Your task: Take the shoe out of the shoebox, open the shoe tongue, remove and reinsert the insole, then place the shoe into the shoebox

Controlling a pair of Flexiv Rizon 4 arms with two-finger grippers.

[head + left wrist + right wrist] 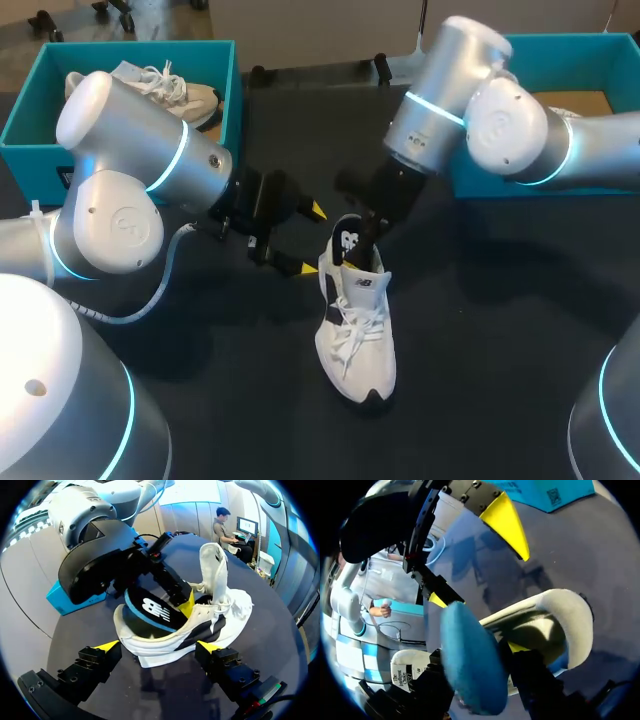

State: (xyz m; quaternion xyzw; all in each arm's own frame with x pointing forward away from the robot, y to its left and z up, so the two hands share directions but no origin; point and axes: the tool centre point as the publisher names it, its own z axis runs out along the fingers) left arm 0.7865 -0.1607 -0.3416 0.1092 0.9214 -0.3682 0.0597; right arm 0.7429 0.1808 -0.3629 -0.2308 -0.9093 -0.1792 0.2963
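A white shoe (360, 340) lies on the dark table, toe toward the front edge, laces loose. Its tongue (212, 562) stands pulled up. The black insole (348, 243) with a blue underside (470, 665) sticks up out of the heel opening. My right gripper (366, 232) reaches down at the heel, shut on the insole (150, 611); one yellow fingertip (185, 602) presses its top face. My left gripper (308, 238) hangs open just left of the heel. In the left wrist view the left gripper (157, 647) has a finger on either side of the heel, touching nothing.
A teal shoebox (20, 120) at the back left holds another white shoe (175, 95). A second teal box (480, 185) stands at the back right, behind my right arm. Bare dark table lies in front of and to the right of the shoe.
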